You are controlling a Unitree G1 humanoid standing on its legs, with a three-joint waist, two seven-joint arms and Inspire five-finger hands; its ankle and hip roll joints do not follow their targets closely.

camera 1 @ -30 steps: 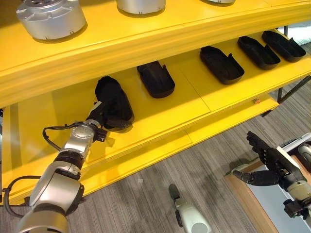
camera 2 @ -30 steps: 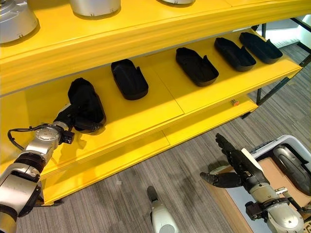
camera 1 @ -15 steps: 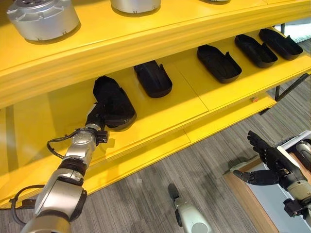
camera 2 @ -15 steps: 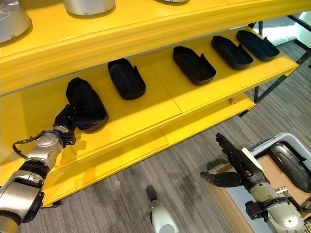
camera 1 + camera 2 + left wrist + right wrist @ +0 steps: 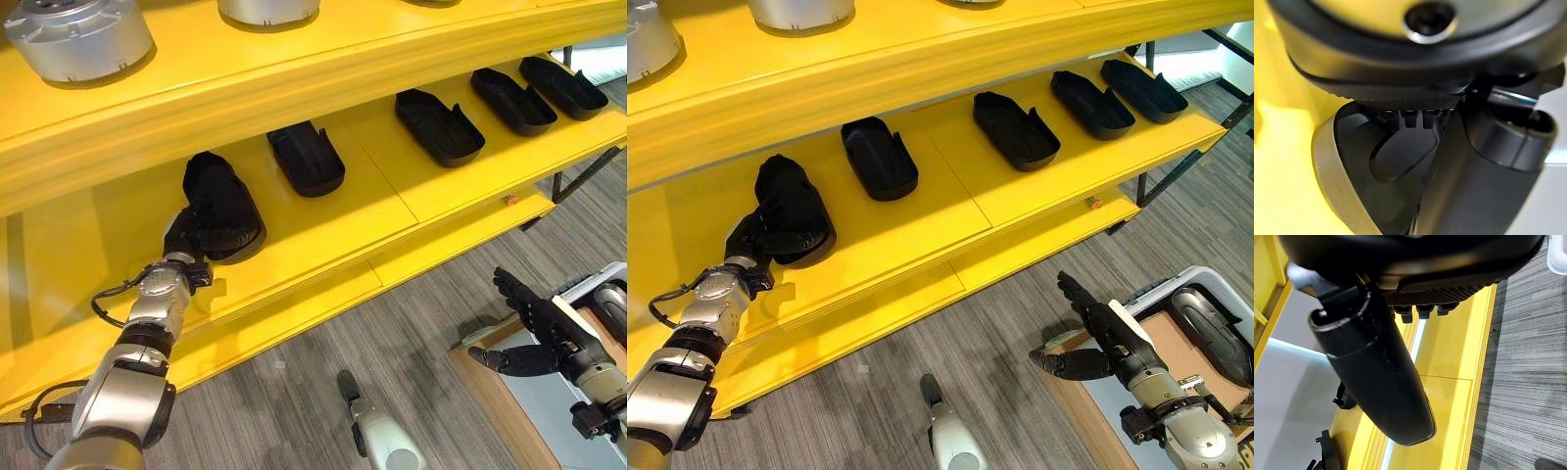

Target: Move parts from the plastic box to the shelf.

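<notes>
A black shell-shaped part lies at the left end of the yellow lower shelf. My left hand rests open against its near end, with dark fingers spread; the left wrist view has the thumb against the part's hollow inside. My right hand hangs open above the floor at the lower right and holds nothing. Just past it stands the plastic box with another black part inside.
Several more black parts lie in a row along the lower shelf to the right. Silver round housings stand on the upper shelf. Grey plank floor lies in front.
The whole view has shifted slightly. My left forearm has swung in closer to the shelf with its hand still on the part. The right hand has barely moved.
</notes>
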